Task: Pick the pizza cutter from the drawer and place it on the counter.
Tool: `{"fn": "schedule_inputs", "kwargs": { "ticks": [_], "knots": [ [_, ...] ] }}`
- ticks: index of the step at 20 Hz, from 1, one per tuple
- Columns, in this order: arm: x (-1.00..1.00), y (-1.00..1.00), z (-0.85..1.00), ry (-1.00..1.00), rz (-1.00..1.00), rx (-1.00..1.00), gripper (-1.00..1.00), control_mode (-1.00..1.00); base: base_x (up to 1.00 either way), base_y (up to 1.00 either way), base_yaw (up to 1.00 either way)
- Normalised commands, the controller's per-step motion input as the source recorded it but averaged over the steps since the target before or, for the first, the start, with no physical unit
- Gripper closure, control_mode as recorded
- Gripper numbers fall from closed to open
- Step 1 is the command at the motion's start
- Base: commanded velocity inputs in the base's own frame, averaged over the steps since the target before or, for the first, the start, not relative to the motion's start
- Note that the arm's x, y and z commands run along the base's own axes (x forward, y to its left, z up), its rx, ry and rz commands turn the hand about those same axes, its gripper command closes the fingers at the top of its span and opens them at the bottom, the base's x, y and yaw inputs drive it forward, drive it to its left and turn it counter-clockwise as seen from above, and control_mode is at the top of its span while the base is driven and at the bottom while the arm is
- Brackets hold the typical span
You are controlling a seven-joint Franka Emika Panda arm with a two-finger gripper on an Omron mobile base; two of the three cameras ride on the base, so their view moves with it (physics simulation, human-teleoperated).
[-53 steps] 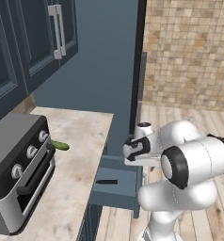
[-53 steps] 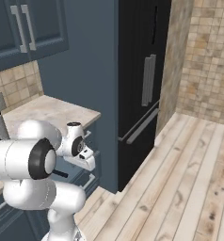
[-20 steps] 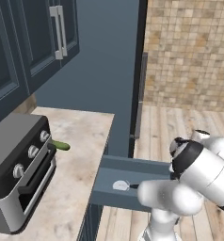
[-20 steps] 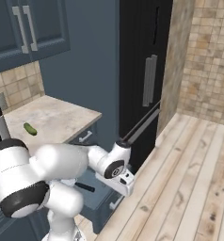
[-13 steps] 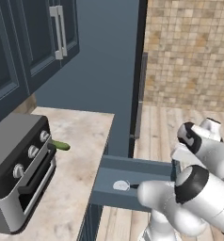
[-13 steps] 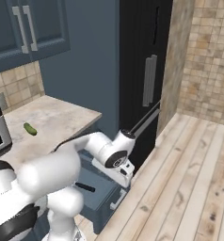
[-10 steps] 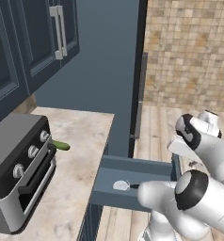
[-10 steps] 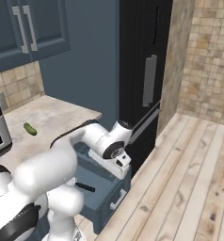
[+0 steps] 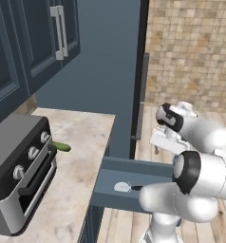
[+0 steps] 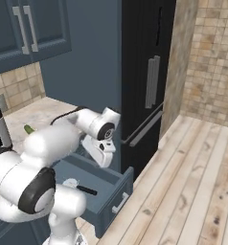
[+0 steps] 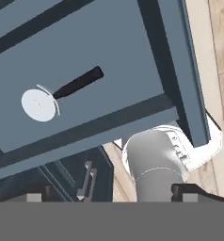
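The slate-blue drawer (image 9: 116, 172) stands pulled out below the counter (image 9: 84, 156) edge. Inside it lies the pizza cutter (image 9: 122, 187), its pale round wheel toward the counter and its black handle pointing outward. From the right, the cutter (image 10: 73, 183) rests flat on the drawer (image 10: 108, 191) floor. My gripper (image 9: 161, 144) hangs above the drawer's outer end, open and holding nothing. Looking down from the hand, the cutter (image 11: 40, 104) sits at upper left on the drawer (image 11: 114, 52) floor, well away from my wide-apart gripper (image 11: 114, 195).
A grey toaster oven (image 9: 17, 173) stands on the counter's left, with a green vegetable (image 9: 61, 146) beside it. A tall black fridge (image 10: 147, 72) rises just past the drawer. Blue wall cabinets (image 9: 34, 42) hang above. Wooden floor (image 10: 192, 177) stretches to the right.
My hand has swung up and left from beside the drawer's front to above the open drawer. The drawer and pizza cutter have come farther out, and the gripper has stayed open.
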Motion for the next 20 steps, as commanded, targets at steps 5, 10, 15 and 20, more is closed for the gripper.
{"fn": "schedule_inputs", "kwargs": {
  "ticks": [5, 10, 15, 20],
  "knots": [
    [0.06, 0.01, -0.68, 0.23, -0.47, 0.0, -1.0, -1.0, 0.0, 0.0, 0.0],
    [0.02, 0.29, -0.83, -0.02, -0.4, -0.11, -1.0, -1.0, 0.0, 0.0, 0.0],
    [0.21, 0.53, -0.84, -0.03, -0.21, -0.25, -1.0, -1.0, 0.0, 0.0, 0.0],
    [0.3, 0.32, -0.81, 0.05, -0.01, -0.29, -1.0, -1.0, 0.0, 0.0, 0.0]
  ]
}}
